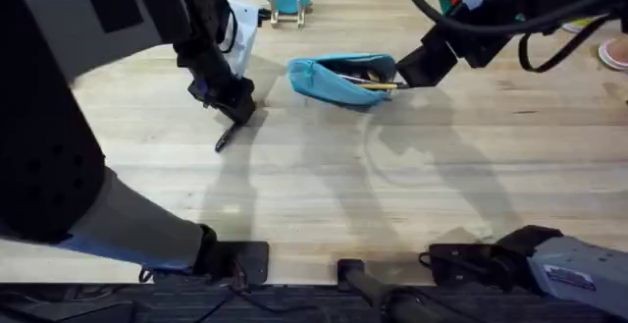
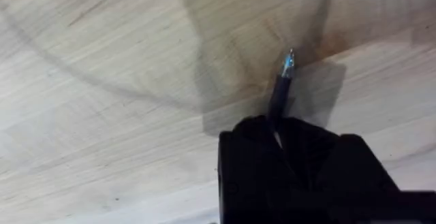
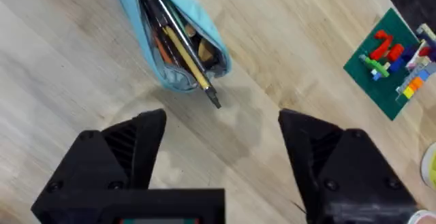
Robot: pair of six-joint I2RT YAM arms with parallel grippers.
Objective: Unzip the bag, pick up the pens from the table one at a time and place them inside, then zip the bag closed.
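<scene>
The left gripper (image 1: pixel 234 117) is clenching the slim black pen (image 1: pixel 224 140) by its upper end, with the tip hanging down close to the light wooden plank table (image 1: pixel 324 195); whether the tip is touching the wood is hard to tell. In the left wrist view the pen (image 2: pixel 281 88) is jutting out past the black fingers (image 2: pixel 252 149) on a short grip, so it is likely to pivot or slip if the arm is swinging quickly toward the bag.

The light blue soft fabric pouch (image 1: pixel 343 76) is lying unzipped near the far middle of the table, well apart from the left gripper. The yellow pen with a black end (image 3: pixel 184 50) is sitting in the opening (image 3: pixel 170 40), but its dark tip is poking out over the end nearest the right gripper (image 3: pixel 221 149). That overhang is the main risk: the zipper is likely to jam on it, or the pen could be nudged back out when the held one is going in.

The right gripper's fingers are spread wide and holding nothing, hovering just beside the pouch; a careless approach could shove the soft pouch sideways.

Count: 1 pouch, several pens (1 in the left gripper, the rest in the pouch), 2 grippers.
</scene>
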